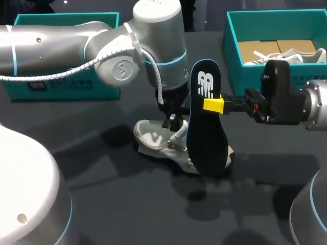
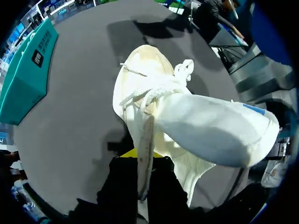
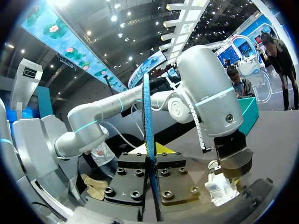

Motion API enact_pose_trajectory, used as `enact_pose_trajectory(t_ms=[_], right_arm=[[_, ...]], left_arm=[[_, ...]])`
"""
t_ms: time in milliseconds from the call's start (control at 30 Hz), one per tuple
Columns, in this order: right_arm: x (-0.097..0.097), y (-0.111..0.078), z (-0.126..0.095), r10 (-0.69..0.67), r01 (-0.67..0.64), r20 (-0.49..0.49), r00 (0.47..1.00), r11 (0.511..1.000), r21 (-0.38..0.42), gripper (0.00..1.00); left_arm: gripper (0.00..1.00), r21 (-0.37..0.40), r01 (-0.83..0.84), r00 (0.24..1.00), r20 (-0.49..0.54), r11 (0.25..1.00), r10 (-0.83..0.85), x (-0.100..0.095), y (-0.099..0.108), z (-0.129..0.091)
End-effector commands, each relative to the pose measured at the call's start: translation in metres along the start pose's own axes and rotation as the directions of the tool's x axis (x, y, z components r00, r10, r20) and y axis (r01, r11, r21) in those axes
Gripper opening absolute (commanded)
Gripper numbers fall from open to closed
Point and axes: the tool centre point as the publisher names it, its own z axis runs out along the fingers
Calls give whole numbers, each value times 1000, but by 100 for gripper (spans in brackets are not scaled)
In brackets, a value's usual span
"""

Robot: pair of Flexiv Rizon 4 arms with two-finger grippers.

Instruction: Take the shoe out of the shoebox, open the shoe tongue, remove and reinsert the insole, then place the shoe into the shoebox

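Note:
A white shoe (image 1: 158, 143) lies on the dark table, toe to the right. My left gripper (image 1: 172, 121) stands over its middle, shut on the shoe's tongue (image 2: 145, 149), a thin white flap seen edge-on between the yellow tips of the left gripper (image 2: 142, 154). The shoe (image 2: 149, 88) stretches ahead of it with its laces loose. My right gripper (image 1: 214, 105) is shut on the black insole (image 1: 207, 138), which it holds upright just right of the shoe. Seen from the right wrist, the insole (image 3: 148, 116) runs edge-on between the right gripper (image 3: 150, 153).
A teal shoebox (image 1: 232, 56) with paper and something white inside stands at the back right. Another teal box (image 1: 61, 87) stands at the back left, partly behind my left arm (image 1: 76, 46). My left gripper is low over the shoe, my right gripper much higher and to the right.

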Motion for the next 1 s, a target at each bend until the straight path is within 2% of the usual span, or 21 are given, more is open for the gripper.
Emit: enact_pose_trajectory(t_ms=[33, 467, 500, 667, 1000], right_arm=[[0, -1, 2, 1, -1, 1, 1000, 1000, 0, 0], [0, -1, 2, 1, -1, 1, 1000, 1000, 0, 0], [0, -1, 2, 1, -1, 1, 1000, 1000, 0, 0], [0, -1, 2, 1, -1, 1, 1000, 1000, 0, 0], [0, -1, 2, 1, -1, 1, 1000, 1000, 0, 0]], left_arm=[[0, 35, -74, 995, -60, 997, 76, -4, 10, -16], [0, 35, -74, 995, -60, 997, 76, -4, 10, -16], [0, 33, -138, 986, -90, 990, 140, -6, 12, -20], [0, 19, -313, 942, -118, 949, 313, -11, 19, -29], [0, 28, -596, 790, -163, 803, 592, -9, 21, -40]])
